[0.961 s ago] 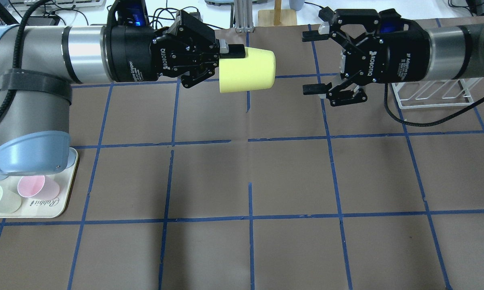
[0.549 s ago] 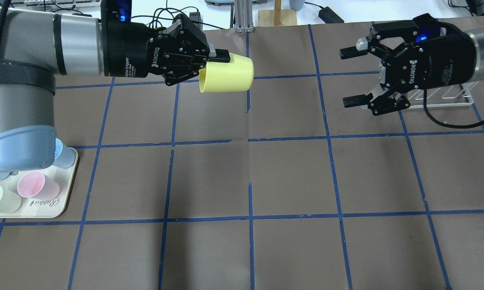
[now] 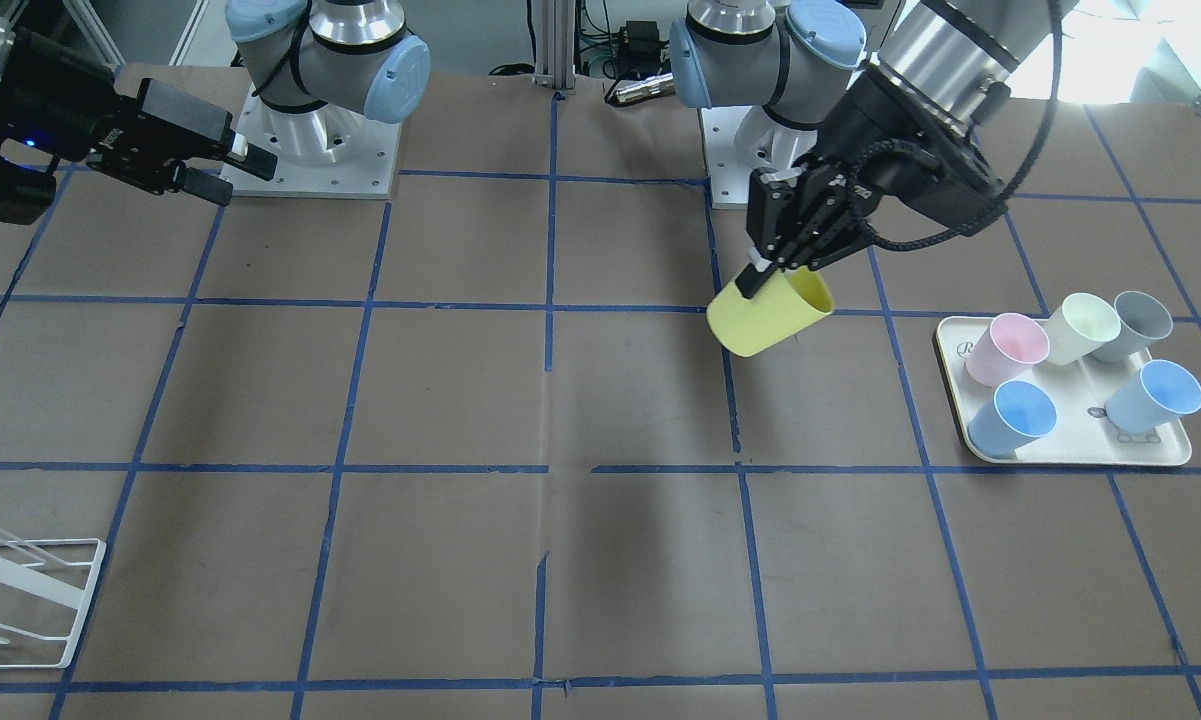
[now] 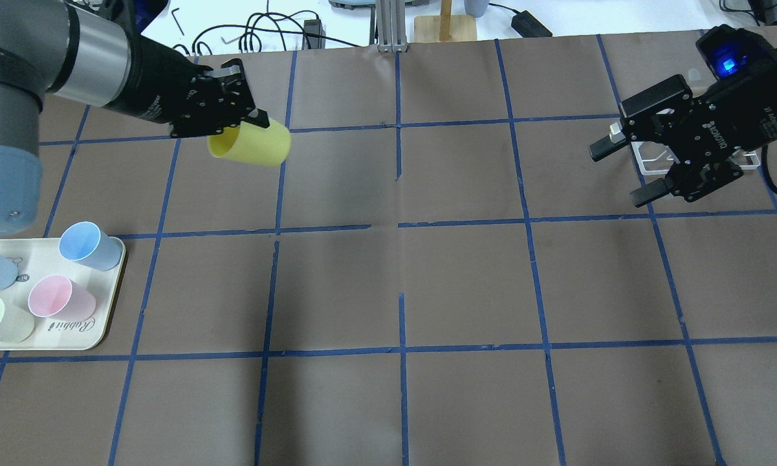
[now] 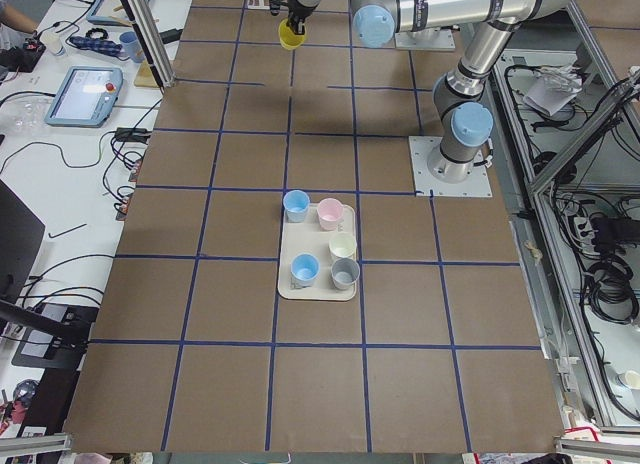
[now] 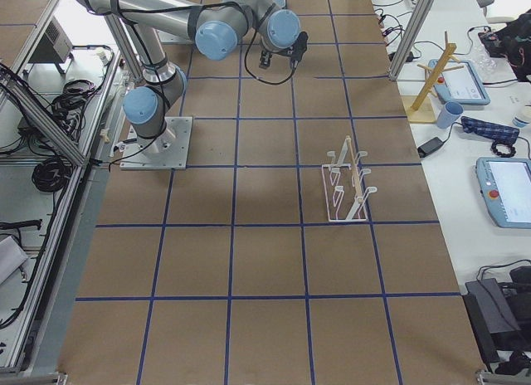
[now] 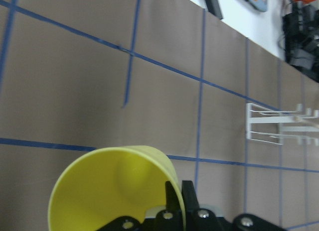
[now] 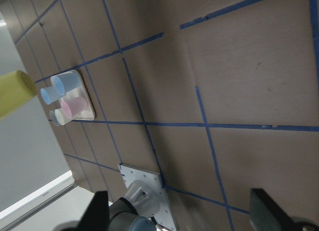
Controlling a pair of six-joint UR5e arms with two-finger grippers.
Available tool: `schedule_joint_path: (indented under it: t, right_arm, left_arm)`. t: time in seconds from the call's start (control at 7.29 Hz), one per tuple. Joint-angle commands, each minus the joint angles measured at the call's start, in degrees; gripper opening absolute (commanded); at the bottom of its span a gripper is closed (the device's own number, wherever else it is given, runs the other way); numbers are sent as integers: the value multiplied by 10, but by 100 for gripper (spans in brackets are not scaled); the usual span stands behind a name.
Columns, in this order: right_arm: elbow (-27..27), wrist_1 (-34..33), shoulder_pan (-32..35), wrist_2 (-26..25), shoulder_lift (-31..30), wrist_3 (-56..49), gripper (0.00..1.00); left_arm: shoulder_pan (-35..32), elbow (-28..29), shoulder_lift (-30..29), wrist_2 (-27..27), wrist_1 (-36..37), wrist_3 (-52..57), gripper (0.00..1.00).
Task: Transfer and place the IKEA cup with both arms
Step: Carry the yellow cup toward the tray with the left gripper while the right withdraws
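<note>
Far left, the tray (image 4: 77, 327) with its blue cup (image 4: 84, 244) and pink cup (image 4: 55, 299) sits well in from the table's edge, in full view now that the left arm has lifted clear of it; next along, the left gripper (image 4: 247, 124) is clamped on the rim of the IKEA cup (image 4: 255, 145), one finger inside the mouth and one outside, as the left wrist view shows; the cup hangs on its side above the brown table (image 4: 466, 285), base pointing toward the middle, well left of centre; and that's the big change, because a second ago this cup was at mid-table with the other hand just off it; across a wide open stretch, the right gripper (image 4: 620, 175) has pulled back to the far right, near the wire rack (image 6: 344, 194), its jaws spread wide and holding nothing; so both arms have backed away from each other, the gap has grown at each step, and by my reading the hand-over from right to left has already happened; the cup remains with the left side, and the left gripper goes on alone to take it to the tray.
</note>
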Motion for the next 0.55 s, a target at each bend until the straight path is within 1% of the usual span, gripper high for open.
schedule_joint_path:
  t: [0.0,0.27,0.41]
  right_arm:
    - [0,-109,64,-133,-20,146,100]
    - [0,-183,178,-280,-24,272,100]
    - [0,-193,218,-327,-24,306,100]
  left_arm:
    - [71,29,-9,123,-107,171,0]
    - [154,29,-37,229,-113,339,0]
    - [213,29,-54,243,-106,426,0]
